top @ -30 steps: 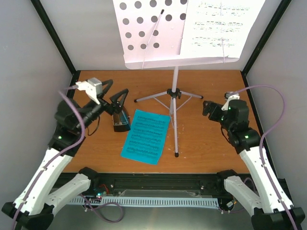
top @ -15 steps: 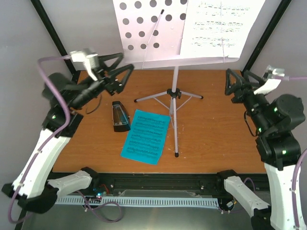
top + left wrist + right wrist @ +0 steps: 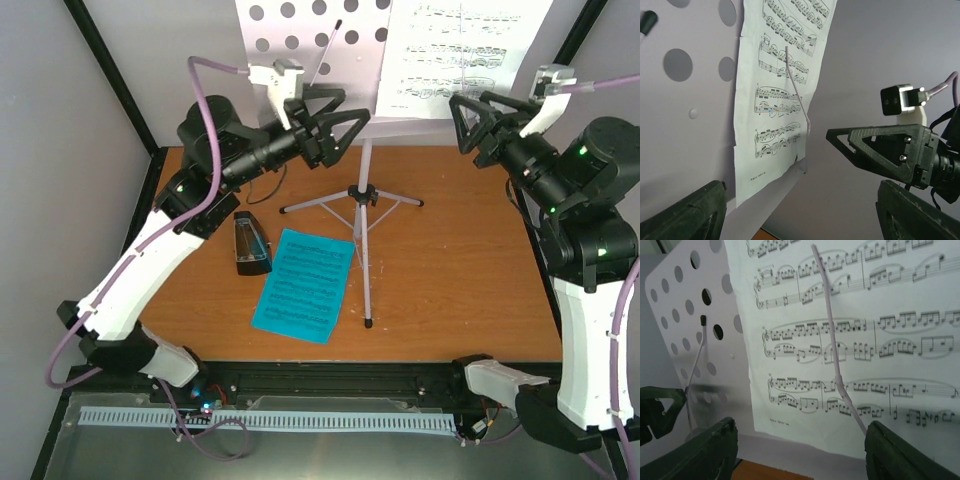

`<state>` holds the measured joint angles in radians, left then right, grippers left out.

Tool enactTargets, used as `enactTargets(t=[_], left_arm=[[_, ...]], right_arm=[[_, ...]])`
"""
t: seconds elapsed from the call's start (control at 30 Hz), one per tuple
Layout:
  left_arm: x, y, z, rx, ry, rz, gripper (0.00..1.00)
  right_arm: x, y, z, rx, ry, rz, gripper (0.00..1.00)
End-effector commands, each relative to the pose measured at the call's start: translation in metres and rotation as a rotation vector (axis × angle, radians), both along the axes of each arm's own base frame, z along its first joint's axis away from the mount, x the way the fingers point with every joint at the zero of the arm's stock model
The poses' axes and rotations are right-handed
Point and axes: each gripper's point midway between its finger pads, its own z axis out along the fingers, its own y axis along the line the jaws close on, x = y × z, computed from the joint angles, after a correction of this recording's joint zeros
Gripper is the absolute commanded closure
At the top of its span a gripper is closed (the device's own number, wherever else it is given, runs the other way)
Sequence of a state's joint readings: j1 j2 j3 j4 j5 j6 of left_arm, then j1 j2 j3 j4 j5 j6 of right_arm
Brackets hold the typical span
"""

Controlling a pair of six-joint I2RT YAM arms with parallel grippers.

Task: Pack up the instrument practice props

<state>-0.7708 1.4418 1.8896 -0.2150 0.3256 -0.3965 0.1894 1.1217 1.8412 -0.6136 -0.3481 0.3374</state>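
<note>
Both arms up at far side, at music stand (image 3: 362, 195) desk (image 3: 300, 70).
left gripper (image 3: 345, 115): fingers spread wide, empty, left of page.
right gripper (image 3: 465, 122): fingers spread wide, empty, facing page's lower part.
Guess: lining up to pull sheet music (image 3: 805, 335).
Sheet: thin white paper on right half of perforated white desk, pinned by bent wire retainer (image 3: 832, 345).
Stand: slim silver tripod.
Teal folder (image 3: 275, 315): flat, near-centre of wood table (image 3: 450, 270).
Black pyramid metronome (image 3: 250, 245): just left of folder.
</note>
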Motion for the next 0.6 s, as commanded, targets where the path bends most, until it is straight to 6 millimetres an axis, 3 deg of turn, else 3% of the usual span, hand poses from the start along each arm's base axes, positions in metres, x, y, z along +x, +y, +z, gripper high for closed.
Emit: enactTargets(t=[0.0, 0.23, 0.57], left_arm=[[0.010, -0.015, 0.001, 0.010, 0.059, 0.027, 0.18], [0.036, -0.021, -0.010, 0.006, 0.110, 0.126, 0.18], [0.051, -0.032, -0.023, 0.011, 0.153, 0.143, 0.21]], right_arm=[[0.004, -0.003, 0.014, -0.038, -0.031, -0.021, 0.32], [0.025, 0.001, 0.029, -0.065, -0.045, -0.027, 0.43], [0.039, 0.006, 0.029, -0.076, -0.046, -0.009, 0.49]])
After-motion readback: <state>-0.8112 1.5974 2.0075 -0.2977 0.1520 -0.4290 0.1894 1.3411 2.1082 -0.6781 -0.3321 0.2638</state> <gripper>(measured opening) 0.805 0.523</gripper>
